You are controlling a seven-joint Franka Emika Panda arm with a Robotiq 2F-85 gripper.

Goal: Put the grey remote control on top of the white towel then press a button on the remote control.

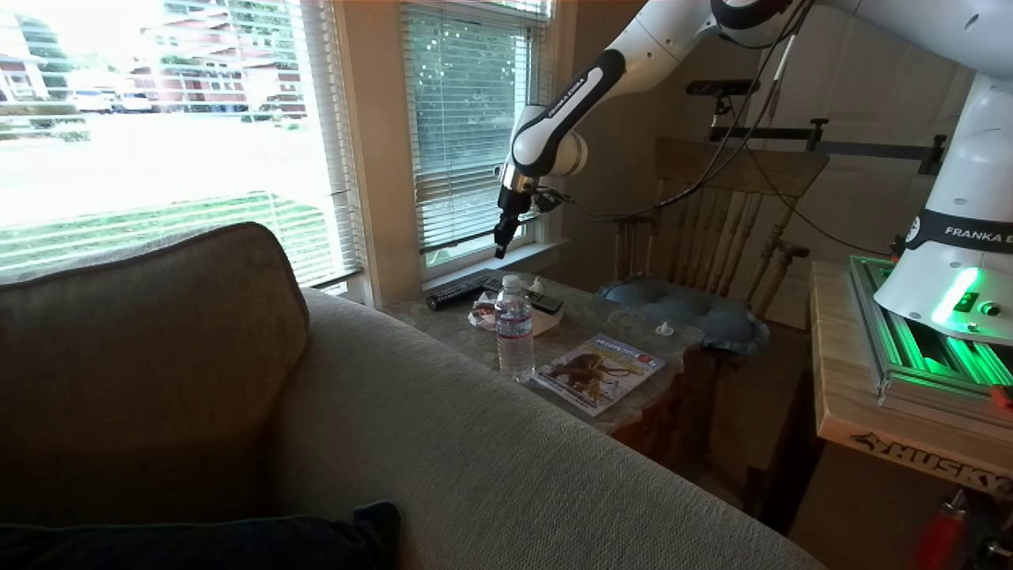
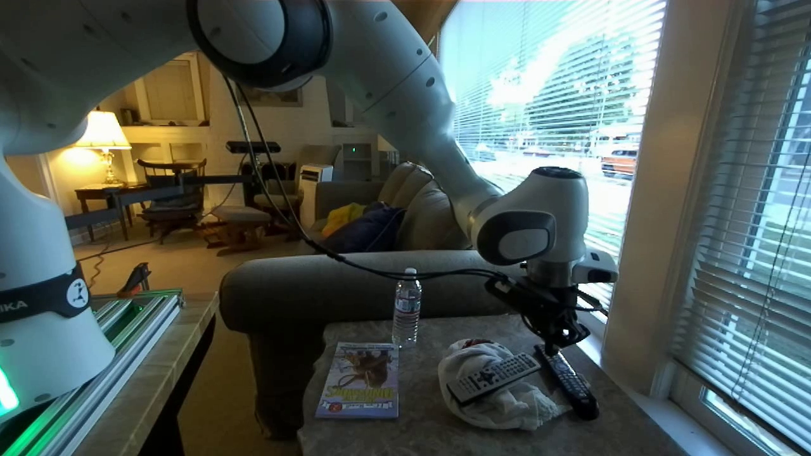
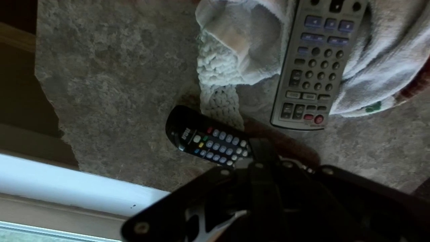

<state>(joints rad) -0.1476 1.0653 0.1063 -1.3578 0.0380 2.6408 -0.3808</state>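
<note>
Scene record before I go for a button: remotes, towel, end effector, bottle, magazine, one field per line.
grey remote control: lies on the white towel, one end past its edge
black remote: beside the white towel
end effector: shut, close to the black remote, contact unclear
bottle: upright, near the magazine
magazine: lying flat
button press: not under way

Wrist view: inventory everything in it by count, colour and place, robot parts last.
towel: 1, white with red-brown and green trim, top right
grey remote: 1, grey, on the towel, lower end jutting past it
black remote: 1, black, centre, partly hidden
table: 1, mottled grey, beneath these
sill: 1, white, lower left
window: 1, pale, bottom-left corner
dark area: 1, brown-black, left, too dim to name
gripper: 1, black, bottom, jaws shut, covering part of the black remote
</note>
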